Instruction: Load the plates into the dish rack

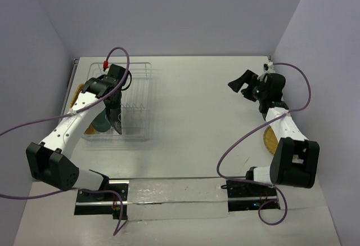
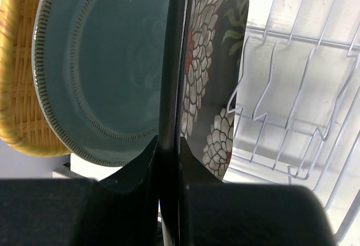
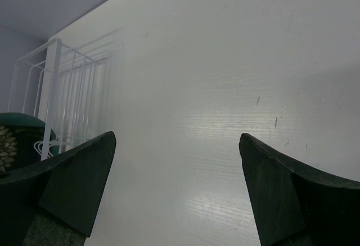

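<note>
The left hand (image 2: 169, 144) pinches the black floral plate (image 2: 211, 88) edge-on, upright in the dish rack (image 2: 304, 105). It is just beside the teal plate (image 2: 107, 71), with the woven plate (image 2: 19, 88) behind that. The danger lies in letting go. The floral plate's lower edge is out of sight, and if it is not seated between wires it may tip against the teal plate or slide flat. The right hand (image 3: 177, 139) hangs wide open and empty above the tabletop (image 1: 197, 116). The yellow plate (image 1: 270, 140) lies partly under that arm, awkward to reach.
</note>
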